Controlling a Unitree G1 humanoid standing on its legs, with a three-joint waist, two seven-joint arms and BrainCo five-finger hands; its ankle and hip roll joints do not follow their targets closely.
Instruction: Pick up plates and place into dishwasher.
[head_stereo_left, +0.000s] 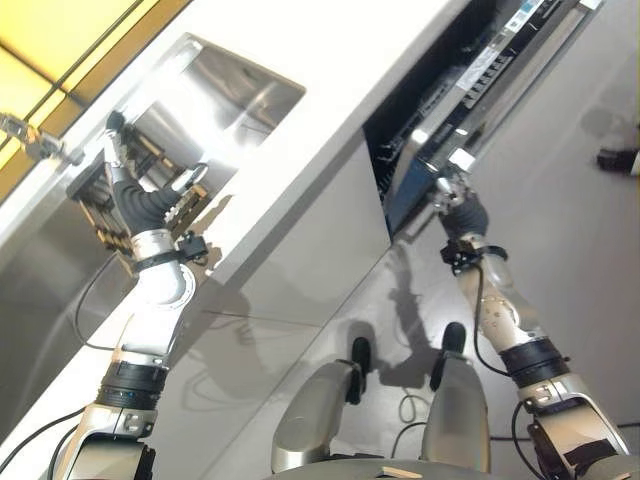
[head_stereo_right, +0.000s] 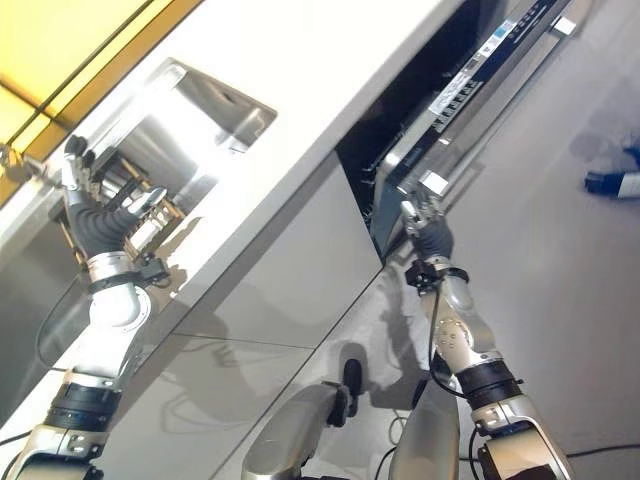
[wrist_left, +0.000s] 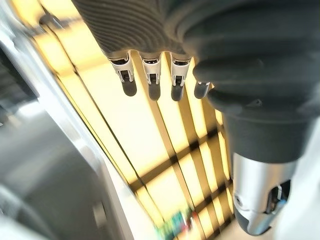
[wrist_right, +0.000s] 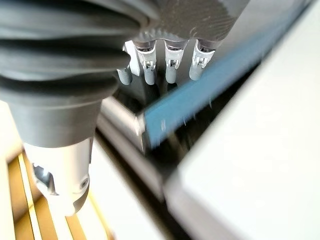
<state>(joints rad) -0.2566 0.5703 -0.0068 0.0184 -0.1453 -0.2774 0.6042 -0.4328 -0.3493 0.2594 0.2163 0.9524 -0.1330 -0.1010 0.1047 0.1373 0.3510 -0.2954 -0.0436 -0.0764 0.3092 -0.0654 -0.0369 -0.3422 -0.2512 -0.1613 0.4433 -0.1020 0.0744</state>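
The left hand (head_stereo_left: 140, 205) is up over the steel sink (head_stereo_left: 235, 95) at the left of the white tabletop (head_stereo_left: 330, 60). Its fingers (wrist_left: 152, 82) are held out straight and open, and they hold nothing. Just beside the hand, at the near edge of the sink, stands a dark rack (head_stereo_left: 95, 195). I cannot tell if any plates are in it, and I cannot pick out a plate for sure anywhere. A tap (head_stereo_left: 30, 138) shows at the far left, past the sink.

To the right, under the tabletop, the dishwasher (head_stereo_left: 440, 90) is open. Its door (head_stereo_right: 480, 85) hangs part way down, with a dark strip of buttons along its top edge. A long bar handle (head_stereo_right: 520, 75) runs along the door front. Inside the dark opening you can see thin wire prongs of a dish rack (head_stereo_left: 390, 150).

The right hand (head_stereo_left: 452, 190) is at the near corner of the door. In the right wrist view its fingers (wrist_right: 171, 70) point straight out and rest on the edge of the door, and the thumb (wrist_right: 67, 192) sticks out to the side. The hand is not wrapped round anything.

A grey cupboard front (head_stereo_left: 300, 240) is between the sink and the dishwasher. At the far right, on the floor (head_stereo_left: 580, 230), there is a person's dark shoe (head_stereo_left: 617, 160).
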